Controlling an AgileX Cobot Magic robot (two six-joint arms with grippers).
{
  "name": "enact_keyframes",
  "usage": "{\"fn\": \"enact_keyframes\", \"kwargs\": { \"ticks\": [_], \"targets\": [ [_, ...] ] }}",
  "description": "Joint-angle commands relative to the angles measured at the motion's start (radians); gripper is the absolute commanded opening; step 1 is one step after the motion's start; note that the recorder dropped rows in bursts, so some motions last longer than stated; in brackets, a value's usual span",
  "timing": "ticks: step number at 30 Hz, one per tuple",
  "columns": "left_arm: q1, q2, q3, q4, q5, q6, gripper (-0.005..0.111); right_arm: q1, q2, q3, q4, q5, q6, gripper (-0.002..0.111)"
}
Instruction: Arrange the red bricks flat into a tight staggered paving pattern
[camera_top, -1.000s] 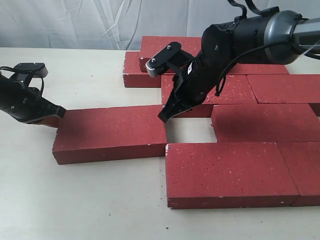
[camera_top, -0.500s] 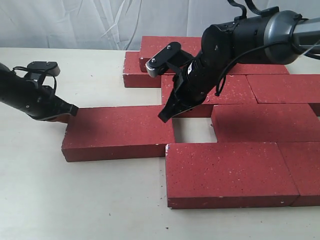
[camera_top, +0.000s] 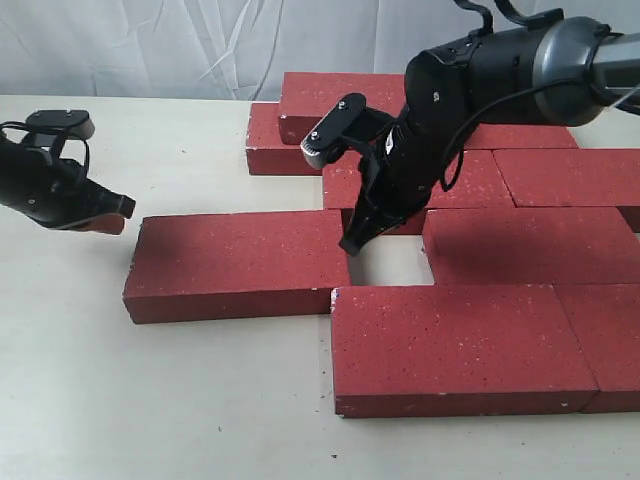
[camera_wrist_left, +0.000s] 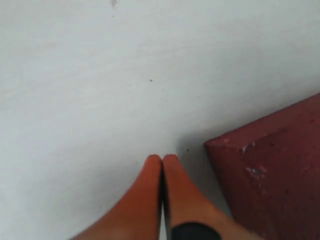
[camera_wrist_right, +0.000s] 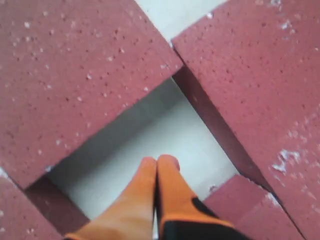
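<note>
The left gripper (camera_top: 116, 208) backs off! Half a second ago its tip pressed on the far left corner of the loose dark-red rectangular brick (camera_top: 240, 262). Now it sits just clear of that corner, over the pale tabletop (camera_top: 150, 400). Its orange fingertips (camera_wrist_left: 150, 175) are pressed together with nothing between them. The loose brick stays where the push left it, further right than a second ago.

The right gripper (camera_top: 352, 243) has slid a touch right and lower. It now points down into the bare rectangular gap (camera_top: 392, 262) in the paving, its orange fingers (camera_wrist_right: 167, 172) closed tight and empty as well.

The rough, speckled dark-red paver bricks (camera_top: 450, 345) lie flat in offset rows on the right of the table. They have white chips along the edges, and their sides mostly touch. The loose brick lies flat at the left end of the middle row, slightly skewed. Its near right corner is just beside the front brick, and the gap separates it from its neighbour.
</note>
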Motion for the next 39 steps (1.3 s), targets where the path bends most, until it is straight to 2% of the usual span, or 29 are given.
{"fn": "enact_keyframes", "kwargs": {
  "ticks": [1, 5, 9, 14, 39],
  "targets": [
    [0.029, -0.040, -0.009, 0.142, 0.143, -0.105, 0.000, -0.024, -0.073, 0.000, -0.055, 0.019, 0.074, -0.001],
    [0.024, -0.024, -0.007, 0.159, 0.146, -0.148, 0.000, -0.070, -0.109, 0.027, -0.055, 0.017, 0.083, -0.001],
    [-0.017, 0.017, -0.007, 0.179, 0.139, -0.148, 0.000, -0.158, -0.136, 0.079, -0.075, 0.011, 0.083, -0.001],
    [-0.067, 0.024, -0.012, 0.177, 0.124, -0.148, 0.000, -0.238, -0.152, 0.083, -0.005, 0.011, 0.083, -0.001],
    [-0.230, 0.024, -0.018, 0.130, -0.009, -0.148, 0.000, -0.242, -0.152, 0.083, 0.024, -0.016, 0.076, -0.001]
  ]
}}
